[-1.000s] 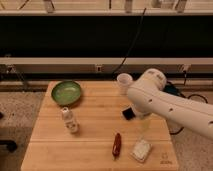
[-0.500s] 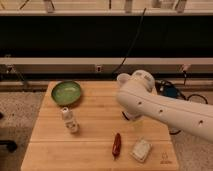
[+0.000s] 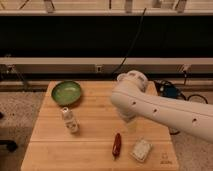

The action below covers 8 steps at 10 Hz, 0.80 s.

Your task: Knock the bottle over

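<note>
Currently the bottle (image 3: 70, 120) stands on the tabletop (image 3: 92, 147).
My gripper (image 3: 129, 122) sits under the white arm (image 3: 160, 111), right of the bottle, apart; I cannot tell how the jaws stand.

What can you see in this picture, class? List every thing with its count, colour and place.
table: one, light wood, across the lower middle.
bowl: one, green, back left of the table.
bottle: one, clear with a white cap, standing just in front of the bowl.
pepper: one, red, lying at the front middle; it only looks like a pepper.
packet: one, pale white, front right, beside the pepper.
cable: one, black, hanging behind the table.
arm: one, white, reaching in from the right over the table's back right.
gripper: not in view; only the arm shows.
</note>
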Motion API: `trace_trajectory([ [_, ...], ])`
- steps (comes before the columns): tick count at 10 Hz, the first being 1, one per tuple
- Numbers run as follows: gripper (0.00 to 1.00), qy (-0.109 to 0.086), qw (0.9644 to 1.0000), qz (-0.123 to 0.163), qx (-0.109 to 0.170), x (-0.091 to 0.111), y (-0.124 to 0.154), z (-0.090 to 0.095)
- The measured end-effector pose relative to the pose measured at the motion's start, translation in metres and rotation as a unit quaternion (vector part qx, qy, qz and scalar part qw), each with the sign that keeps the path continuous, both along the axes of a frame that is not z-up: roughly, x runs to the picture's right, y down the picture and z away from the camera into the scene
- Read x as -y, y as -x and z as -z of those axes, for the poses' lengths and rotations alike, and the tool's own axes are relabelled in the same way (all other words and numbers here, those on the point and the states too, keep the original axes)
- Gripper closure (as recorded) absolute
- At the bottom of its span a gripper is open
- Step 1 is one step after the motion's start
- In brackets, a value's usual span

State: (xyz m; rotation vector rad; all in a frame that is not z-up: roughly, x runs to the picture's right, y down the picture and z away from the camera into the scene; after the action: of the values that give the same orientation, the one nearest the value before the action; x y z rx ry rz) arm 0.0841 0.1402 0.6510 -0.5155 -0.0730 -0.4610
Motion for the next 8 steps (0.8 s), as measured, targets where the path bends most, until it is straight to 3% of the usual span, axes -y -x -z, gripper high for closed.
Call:
trace_trajectory([
  [8,0.20,0.011,0.9992,0.026,0.030,-0.012,0.021,0.005],
])
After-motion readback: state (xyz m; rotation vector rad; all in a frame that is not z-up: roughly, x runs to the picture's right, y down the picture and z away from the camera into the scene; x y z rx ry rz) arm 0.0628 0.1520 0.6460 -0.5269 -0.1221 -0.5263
